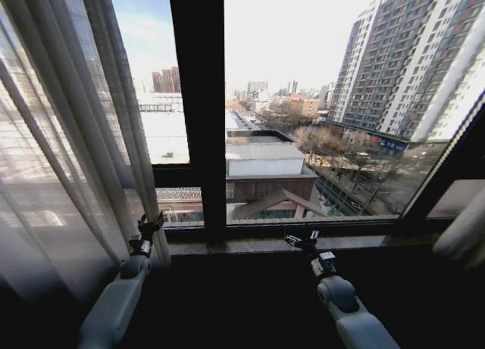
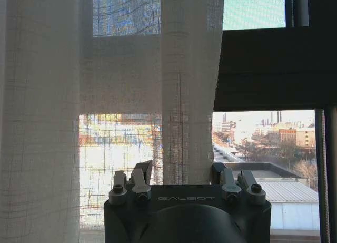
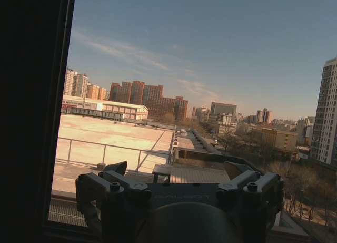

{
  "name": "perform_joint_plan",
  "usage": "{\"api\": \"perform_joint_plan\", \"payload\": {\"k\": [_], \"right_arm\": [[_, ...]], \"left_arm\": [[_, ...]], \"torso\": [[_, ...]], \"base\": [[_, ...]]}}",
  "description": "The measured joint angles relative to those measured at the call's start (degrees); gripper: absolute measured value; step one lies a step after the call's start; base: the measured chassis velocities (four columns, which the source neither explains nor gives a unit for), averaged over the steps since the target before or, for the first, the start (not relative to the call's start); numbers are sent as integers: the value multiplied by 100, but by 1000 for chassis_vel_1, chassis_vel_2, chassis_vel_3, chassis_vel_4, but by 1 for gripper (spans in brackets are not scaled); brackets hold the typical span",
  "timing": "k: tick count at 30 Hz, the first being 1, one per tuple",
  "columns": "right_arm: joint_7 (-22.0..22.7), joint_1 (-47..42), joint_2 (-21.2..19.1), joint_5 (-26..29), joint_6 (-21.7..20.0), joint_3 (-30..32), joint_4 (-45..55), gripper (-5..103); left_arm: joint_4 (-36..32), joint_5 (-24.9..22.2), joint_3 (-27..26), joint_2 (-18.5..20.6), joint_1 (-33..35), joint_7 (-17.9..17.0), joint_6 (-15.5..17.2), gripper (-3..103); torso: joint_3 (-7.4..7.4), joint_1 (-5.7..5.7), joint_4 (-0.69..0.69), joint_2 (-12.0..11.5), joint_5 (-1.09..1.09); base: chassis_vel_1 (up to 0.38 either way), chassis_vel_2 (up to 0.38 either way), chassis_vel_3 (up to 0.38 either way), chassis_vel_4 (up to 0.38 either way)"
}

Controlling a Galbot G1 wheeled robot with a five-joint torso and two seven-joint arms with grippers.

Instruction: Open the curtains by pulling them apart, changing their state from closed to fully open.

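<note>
The left panel of the curtains [image 1: 68,152], sheer white and pleated, hangs bunched at the left of the window. My left gripper [image 1: 150,225] is raised at its inner edge, just above the sill. In the left wrist view the edge fold of the curtains [image 2: 184,95] hangs between the spread fingers [image 2: 141,173] of the left gripper [image 2: 180,173], which is open. A pale bundle of fabric [image 1: 464,229] shows at the far right. My right gripper [image 1: 301,240] hovers by the sill in front of bare glass, and the right gripper [image 3: 178,172] is open and holds nothing.
A thick dark window post [image 1: 197,107] stands between the two grippers, with a crossbar [image 1: 170,175] to its left. The window sill [image 1: 250,244] runs along under both grippers. Bare glass with city buildings behind fills the middle and right.
</note>
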Motion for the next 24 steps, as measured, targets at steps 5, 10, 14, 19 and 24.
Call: {"api": "perform_joint_plan", "payload": {"k": [5,10,14,19,24], "right_arm": [[0,0,0,0,0,0,0,100],[0,0,0,0,0,0,0,100],[0,0,0,0,0,0,0,100],[0,0,0,0,0,0,0,100],[0,0,0,0,0,0,0,100]], "left_arm": [[-201,-17,-59,25,125,-78,4,42],[-276,-87,-155,99,231,-101,18,20],[-326,-189,-282,184,383,-121,18,4],[-594,-265,-402,271,629,-179,30,0],[-869,-332,-483,404,860,-202,85,0]], "torso": [[-1,0,-2,0,1],[0,0,-2,0,1],[-1,0,-2,0,1],[-1,0,1,0,1],[-1,0,-1,0,0]], "base": [[0,0,0,0],[0,0,0,0],[0,0,0,0],[0,0,0,0],[0,0,0,0]]}}
